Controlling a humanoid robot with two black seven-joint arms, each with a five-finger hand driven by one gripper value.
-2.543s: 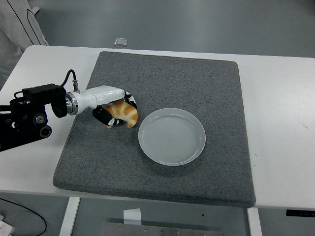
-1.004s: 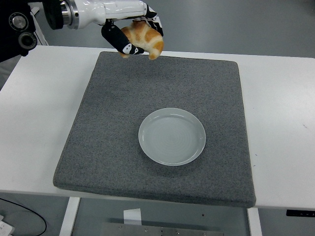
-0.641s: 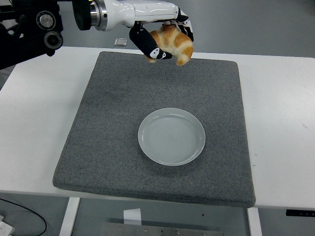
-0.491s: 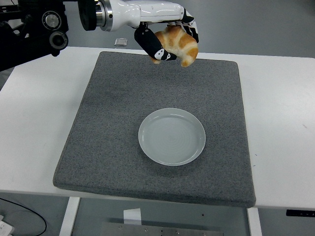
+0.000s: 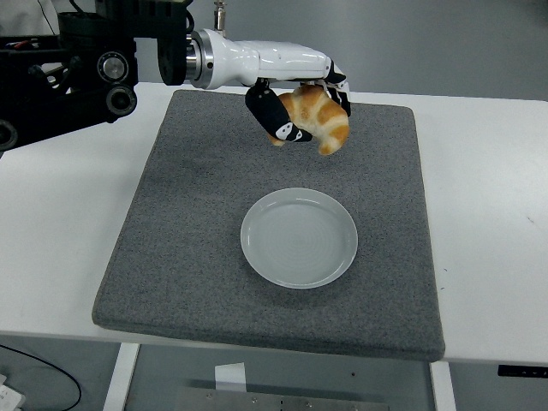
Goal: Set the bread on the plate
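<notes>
My left hand (image 5: 301,107) is curled tight around the bread (image 5: 318,120), holding it in the air. It hangs above the grey mat (image 5: 197,223), beyond the plate (image 5: 299,237).

The left arm (image 5: 77,73) enters from the upper left of the frame as a bulky black assembly of blocky housings, with 2 round joint caps showing silvery concentric rings and small screws. A thin black cable loops over its top edge, near a short metallic stub. A ribbed black collar and a polished silver ring join it to a glossy white forearm shell (image 5: 265,62), smooth and tapered, with a faint seam along its length. The left hand (image 5: 300,107), at upper centre, has black fingers (image 5: 276,120) built of jointed segments, marked with small white patches near the knuckles and tips.
</notes>
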